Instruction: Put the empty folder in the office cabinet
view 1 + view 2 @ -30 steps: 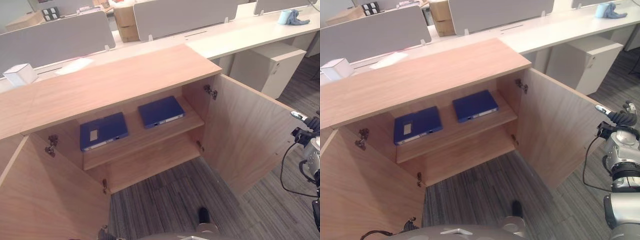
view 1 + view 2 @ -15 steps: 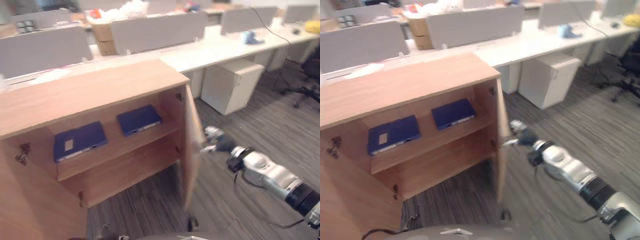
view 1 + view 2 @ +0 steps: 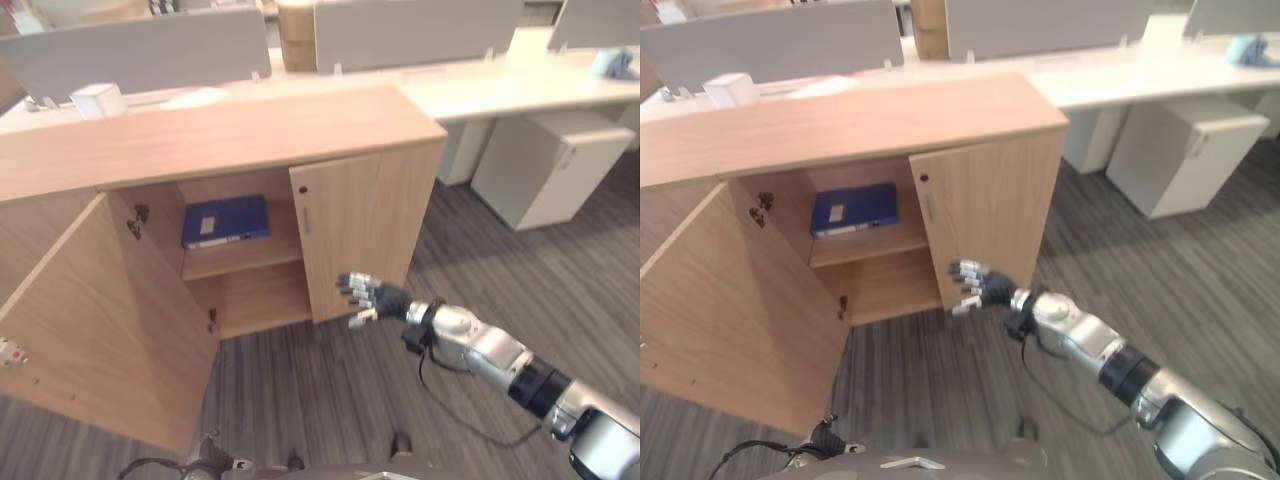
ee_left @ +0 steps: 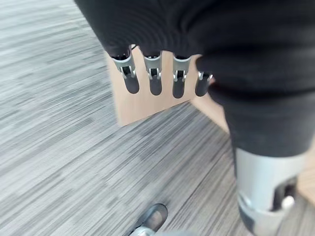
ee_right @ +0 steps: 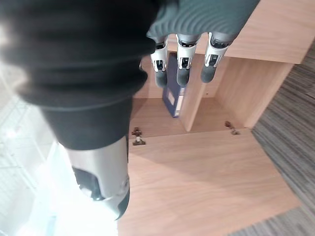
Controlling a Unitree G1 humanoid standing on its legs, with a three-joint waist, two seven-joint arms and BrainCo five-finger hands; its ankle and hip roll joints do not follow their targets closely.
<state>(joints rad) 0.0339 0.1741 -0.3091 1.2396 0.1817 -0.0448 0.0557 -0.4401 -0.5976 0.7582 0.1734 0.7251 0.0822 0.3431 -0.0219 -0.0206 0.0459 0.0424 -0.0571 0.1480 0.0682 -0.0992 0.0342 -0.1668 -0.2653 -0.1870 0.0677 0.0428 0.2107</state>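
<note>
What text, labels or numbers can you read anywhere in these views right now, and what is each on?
No text can be read.
Blue folder on the cabinet's upper shelf: a small white label on its cover, too small to read.
Right cabinet door, shut: no print, just a small dark dot near its top corner.
White box on the desk behind the cabinet: no readable marking.
Right hand, fingers straight, in front of that door: no markings.

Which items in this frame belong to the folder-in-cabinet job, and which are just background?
Job:
office cabinet
blue folder lying on its upper shelf
right door, shut
left door, open
right hand, open, in front of the right door

Background:
white box
pedestal unit
long desk
</note>
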